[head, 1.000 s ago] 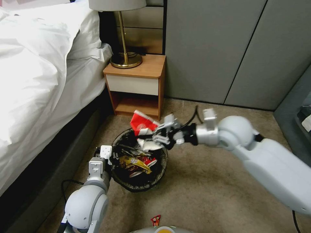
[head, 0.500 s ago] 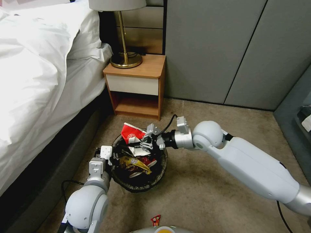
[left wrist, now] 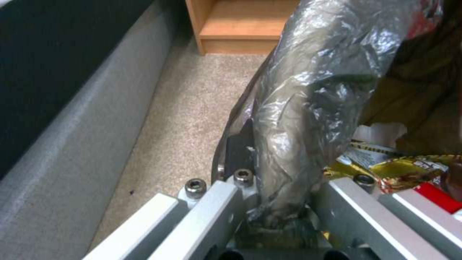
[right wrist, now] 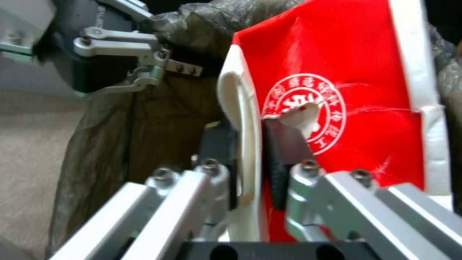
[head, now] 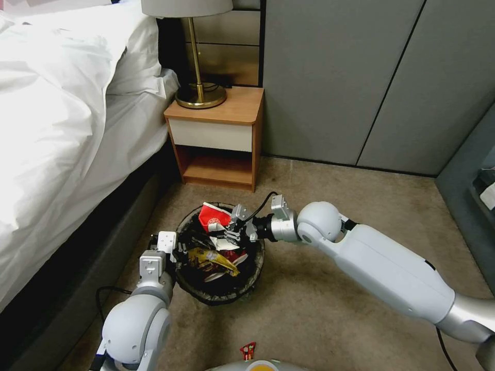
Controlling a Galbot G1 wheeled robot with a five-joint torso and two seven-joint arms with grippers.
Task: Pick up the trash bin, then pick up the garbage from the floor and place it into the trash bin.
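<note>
Clamping crumpled red-and-white cup (head: pixel 213 216) by its rim, right pincer (head: pixel 230 228) hangs over trash bin (head: pixel 219 296); left pincer (head: pixel 178 247) clamped on bin rim. Cup light, crushable; pinch folded rim.

Colours and patterns on record at the bin

You have a red paper cup (right wrist: pixel 356 90) with a white rim and a white circular emblem, over a trash bin (head: pixel 203 292) lined in dark brown-black film. Inside lie a yellow-gold wrapper (head: pixel 214 259) and red-and-white scraps. Note a small red wrapper (head: pixel 248 350) on tan carpet (head: pixel 319 309), an orange-wood nightstand (head: pixel 219 136) with a white drawer front, and a brass lamp (head: pixel 198 77).
</note>
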